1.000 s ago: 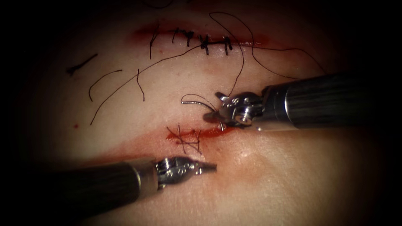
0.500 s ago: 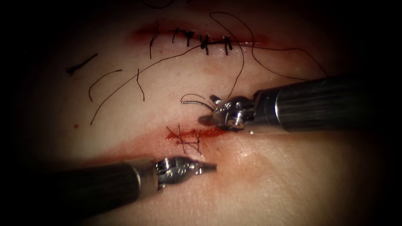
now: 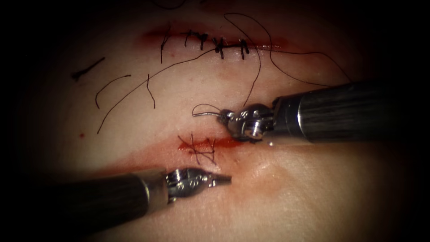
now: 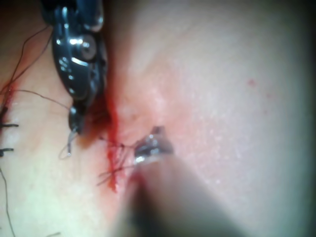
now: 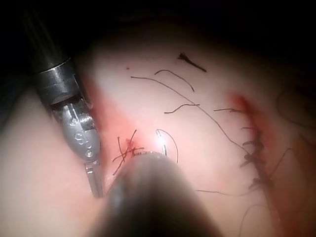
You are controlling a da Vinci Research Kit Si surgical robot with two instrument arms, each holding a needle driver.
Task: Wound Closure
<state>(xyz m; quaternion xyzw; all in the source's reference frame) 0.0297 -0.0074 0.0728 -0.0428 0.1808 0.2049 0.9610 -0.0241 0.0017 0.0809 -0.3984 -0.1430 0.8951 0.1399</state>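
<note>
Endoscope view: thin curved silvery needle (image 3: 204, 109) in right pincer (image 3: 224, 115)

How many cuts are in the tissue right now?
2. One stitched cut at the top; one partly stitched cut between the tools. Right tool holds the needle partway along; left tool holds nothing.

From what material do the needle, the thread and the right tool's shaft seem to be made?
The needle, held partway along by the right tool: probably polished steel, since it glints silver. The thread: a fine dark strand, matte; the fibre cannot be told. The shaft: dark, streaked lengthwise, semi-gloss, perhaps a coated composite.
</note>
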